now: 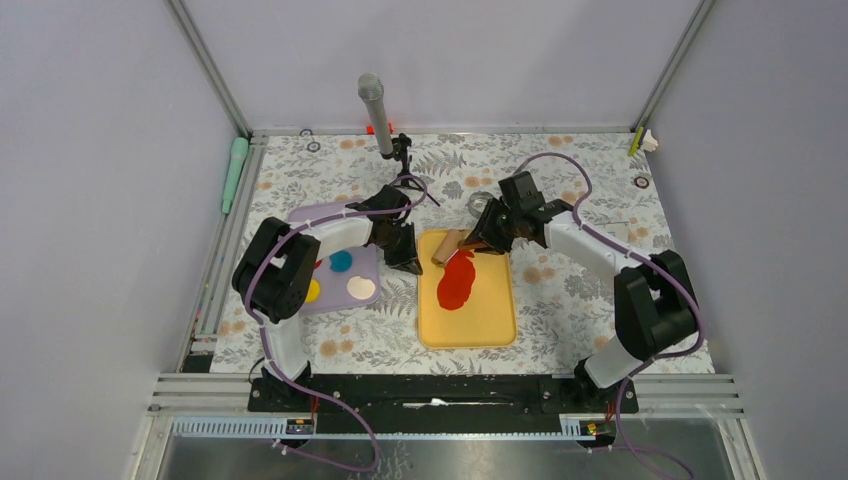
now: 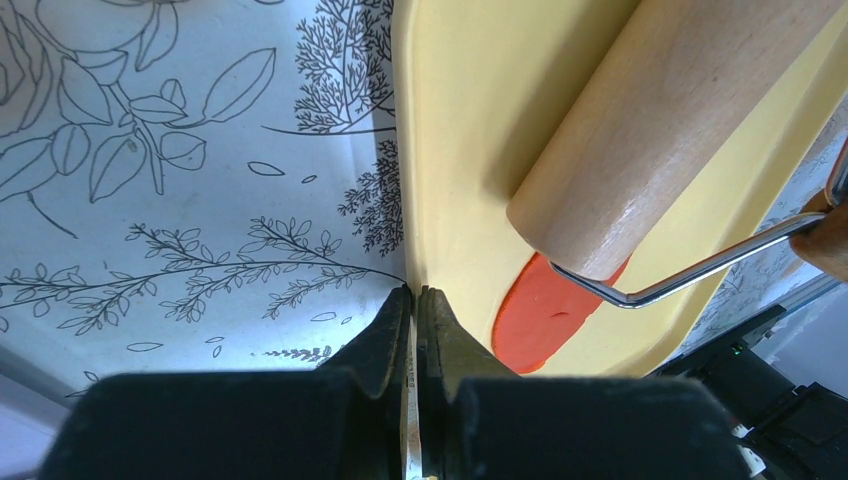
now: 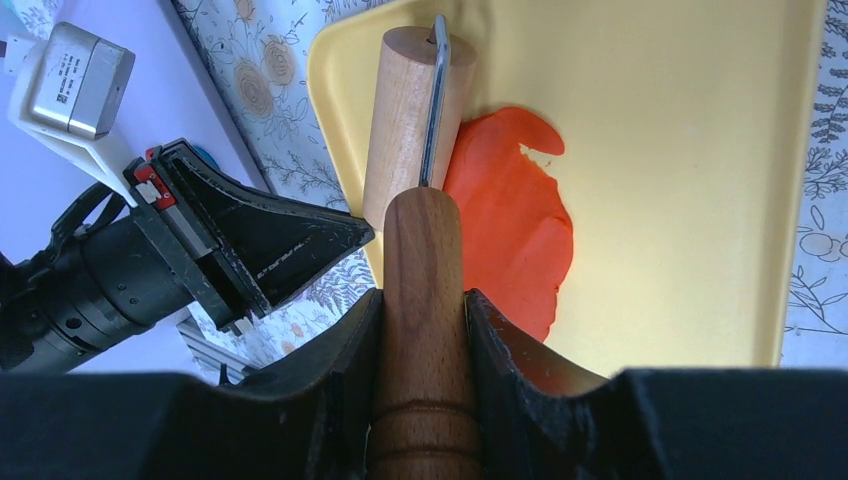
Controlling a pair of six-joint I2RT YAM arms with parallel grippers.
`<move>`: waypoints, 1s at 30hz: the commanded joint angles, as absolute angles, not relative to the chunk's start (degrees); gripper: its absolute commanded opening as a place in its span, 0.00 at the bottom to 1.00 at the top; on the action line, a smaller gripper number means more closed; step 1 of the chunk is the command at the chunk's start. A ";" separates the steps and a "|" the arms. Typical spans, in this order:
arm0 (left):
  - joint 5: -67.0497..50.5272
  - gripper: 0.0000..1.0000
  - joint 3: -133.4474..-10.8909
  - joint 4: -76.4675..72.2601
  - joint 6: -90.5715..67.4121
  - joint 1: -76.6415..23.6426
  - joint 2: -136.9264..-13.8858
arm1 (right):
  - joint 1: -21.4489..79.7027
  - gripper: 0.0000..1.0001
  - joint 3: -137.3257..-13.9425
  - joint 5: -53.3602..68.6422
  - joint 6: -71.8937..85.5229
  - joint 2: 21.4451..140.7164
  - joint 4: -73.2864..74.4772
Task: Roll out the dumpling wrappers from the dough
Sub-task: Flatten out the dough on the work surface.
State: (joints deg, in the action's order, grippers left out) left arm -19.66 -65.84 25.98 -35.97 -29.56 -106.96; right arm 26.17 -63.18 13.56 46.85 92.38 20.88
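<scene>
A flattened, oblong sheet of red dough [image 1: 457,281] [image 3: 520,225] lies on the yellow tray [image 1: 495,310] [image 2: 460,150]. The wooden roller [image 1: 447,245] [image 2: 620,130] [image 3: 410,110] rests on the far end of the dough. My right gripper [image 1: 487,238] [image 3: 423,295] is shut on the roller's dark wooden handle, a finger on each side. My left gripper [image 1: 410,264] [image 2: 413,292] is shut, with its tips against the tray's left rim beside the dough. The red dough is the dumpling wrapper being rolled out.
A purple tray [image 1: 340,225] to the left holds blue [image 1: 341,261], yellow [image 1: 313,291] and cream [image 1: 362,288] discs. A metal ring [image 1: 480,205] lies behind the yellow tray. A microphone on a stand [image 1: 375,110] rises at the back. A green stick [image 1: 235,170] lies by the left rail.
</scene>
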 commanded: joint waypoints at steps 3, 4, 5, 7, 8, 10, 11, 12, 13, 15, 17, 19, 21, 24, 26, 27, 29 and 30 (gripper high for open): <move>-17.40 0.00 -64.32 27.51 -35.05 -28.83 -103.58 | 24.37 0.00 -54.25 9.75 45.99 87.73 25.06; -17.36 0.00 -64.18 27.37 -35.11 -28.83 -103.57 | 23.82 0.00 -53.09 9.88 46.16 87.04 25.12; -17.39 0.00 -64.14 27.34 -35.13 -28.78 -103.62 | 23.30 0.00 -52.08 10.11 46.33 86.33 25.08; -17.52 0.00 -64.14 27.23 -35.22 -28.74 -103.83 | 22.36 0.00 -50.04 10.44 46.54 85.34 25.05; -17.57 0.00 -64.18 27.17 -35.28 -28.74 -103.96 | 22.00 0.00 -49.09 10.72 46.72 84.81 25.05; -17.45 0.00 -64.10 27.09 -35.34 -28.74 -103.97 | 21.80 0.00 -47.57 10.77 47.22 83.89 25.05; -17.41 0.00 -64.05 27.07 -35.46 -28.74 -103.97 | 21.78 0.00 -46.96 10.83 47.46 83.44 25.19; -17.38 0.00 -63.96 27.07 -35.49 -28.66 -103.90 | 21.79 0.00 -46.53 10.81 47.65 82.97 25.40; -17.40 0.00 -63.97 26.99 -35.51 -28.61 -103.89 | 21.80 0.00 -46.02 10.79 47.84 82.50 25.61; -17.24 0.00 -63.89 27.05 -35.51 -28.65 -103.95 | 21.80 0.00 -45.36 10.90 48.22 81.35 26.12; -17.28 0.00 -63.83 26.92 -35.59 -28.61 -104.06 | 21.83 0.00 -44.84 10.50 48.50 80.17 26.84; -17.37 0.00 -63.87 26.81 -35.68 -28.57 -104.08 | 21.78 0.00 -44.23 10.06 48.58 79.21 27.73; -17.38 0.00 -63.82 26.74 -35.74 -28.56 -104.15 | 21.71 0.00 -43.46 9.77 48.69 78.33 28.26; -17.47 0.00 -63.78 26.72 -35.78 -28.56 -104.11 | 21.63 0.00 -42.11 9.48 48.84 77.34 28.48; -17.48 0.00 -63.69 26.64 -35.77 -28.56 -103.98 | 21.47 0.00 -41.29 9.57 48.95 76.97 28.50; -17.43 0.00 -63.72 26.63 -35.82 -28.56 -103.98 | 21.38 0.00 -41.03 9.58 49.02 76.70 28.57; -17.38 0.00 -63.61 26.64 -35.89 -28.56 -103.89 | 21.28 0.00 -40.98 9.74 49.17 75.81 29.03; -17.39 0.00 -63.60 26.55 -35.98 -28.56 -103.89 | 21.27 0.00 -41.34 9.76 49.14 75.26 29.62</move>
State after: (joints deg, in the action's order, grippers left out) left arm -19.55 -64.58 25.50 -36.03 -29.56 -106.10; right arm 21.65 -44.07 15.07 51.07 75.13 16.47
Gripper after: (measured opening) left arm 0.021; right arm 0.390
